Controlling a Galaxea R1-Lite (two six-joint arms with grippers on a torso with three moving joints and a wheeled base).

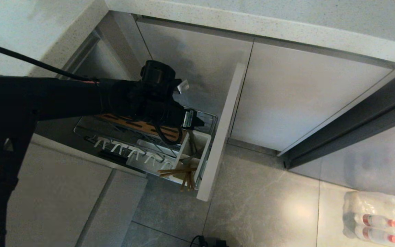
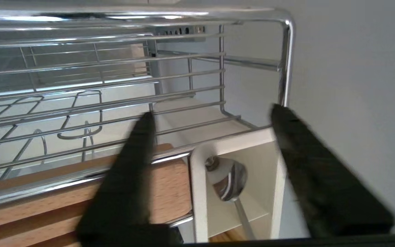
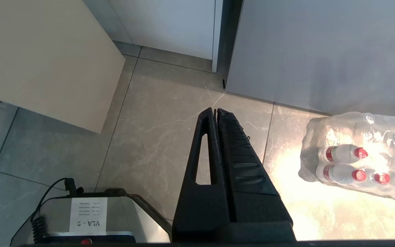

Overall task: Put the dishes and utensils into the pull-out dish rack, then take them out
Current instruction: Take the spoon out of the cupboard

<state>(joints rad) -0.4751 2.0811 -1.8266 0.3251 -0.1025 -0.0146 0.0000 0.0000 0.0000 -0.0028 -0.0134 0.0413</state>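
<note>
Down by the cabinet, the pull-out dish rack [image 1: 214,118] stands pulled out. The left gripper [image 2: 213,118] hangs over its white utensil caddy [image 2: 197,192], with both fingers [image 2: 129,171] partly open and closing. A silver utensil [image 2: 230,180] stands inside the caddy, and the chopsticks [image 1: 183,173] lean in it too. The right gripper [image 3: 215,113] hangs closed over the floor [image 3: 149,144], near a pack of bottles [image 3: 358,157].
</note>
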